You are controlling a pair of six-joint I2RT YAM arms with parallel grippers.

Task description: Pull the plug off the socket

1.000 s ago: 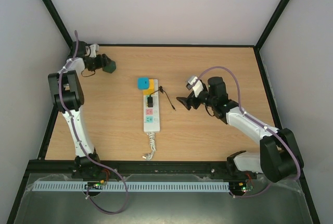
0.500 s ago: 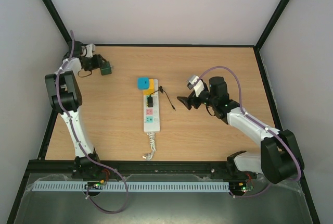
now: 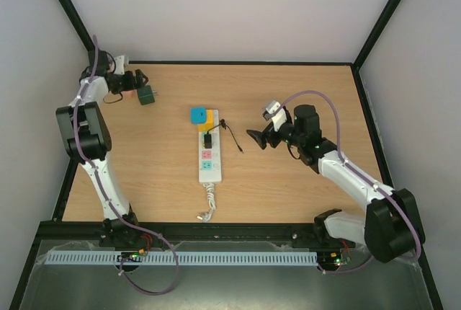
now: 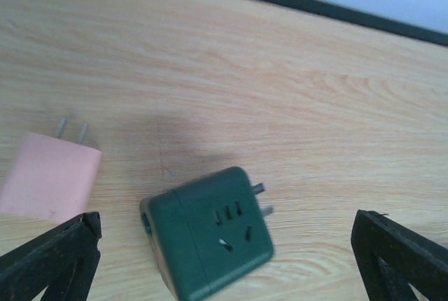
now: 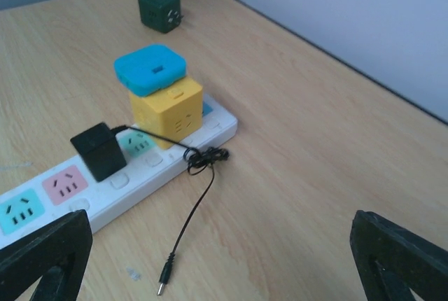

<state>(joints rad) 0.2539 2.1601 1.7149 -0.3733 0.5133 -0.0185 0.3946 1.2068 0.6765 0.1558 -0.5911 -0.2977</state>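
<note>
Left gripper [image 3: 139,81] and right gripper [image 3: 254,138], jaws wide apart, on 2 outstretched arms.

Light wood tabletop [image 3: 302,86], black frame rail [image 3: 245,63] along its far edge, plain pale walls [image 3: 230,7] around, white slotted duct [image 3: 216,258] at near edge on grey metal sheet [image 3: 238,288]

Wooden table [image 3: 302,94] bears socket [image 3: 209,164], green cube [image 3: 148,96], pink plug [image 4: 47,176].

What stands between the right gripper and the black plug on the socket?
Nothing solid. Only a thin black cable lies on the table between the open right gripper and the black plug in the socket.
</note>
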